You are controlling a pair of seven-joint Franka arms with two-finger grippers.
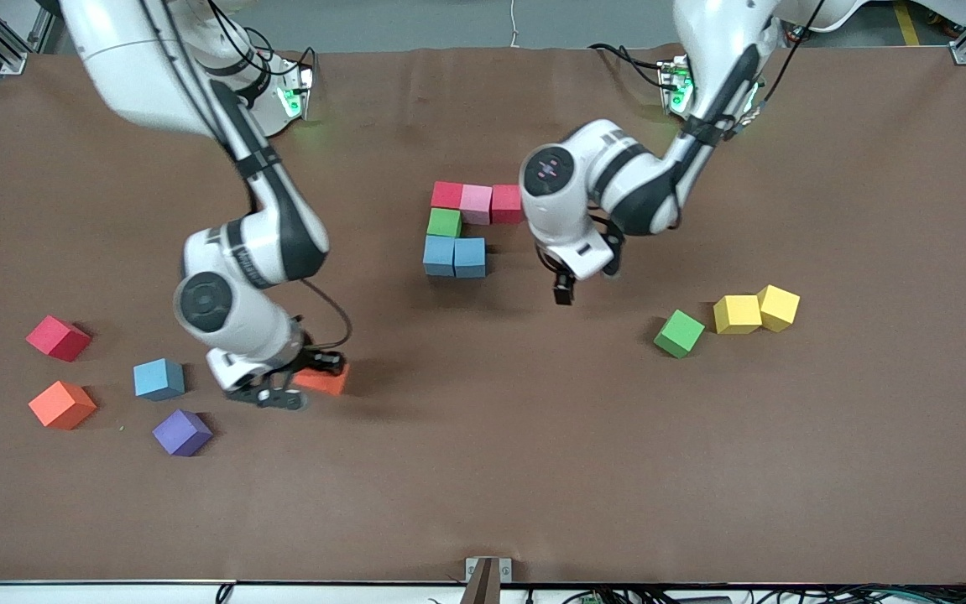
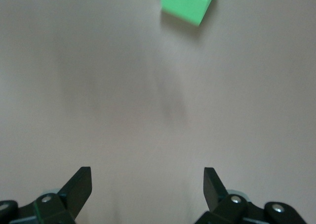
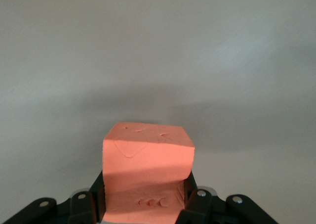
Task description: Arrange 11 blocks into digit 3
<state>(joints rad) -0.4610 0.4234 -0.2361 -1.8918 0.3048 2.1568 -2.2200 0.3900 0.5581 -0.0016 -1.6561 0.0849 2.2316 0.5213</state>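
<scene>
Everywhere, brown table [image 1: 533, 470] beneath blocks [image 1: 457, 226].

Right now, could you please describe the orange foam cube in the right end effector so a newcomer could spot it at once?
Start at the right arm's end of the brown table, where loose cubes lie scattered. The right end effector is shut on the orange foam cube, well above the table. A second orange cube sits untouched near the table's edge.
</scene>
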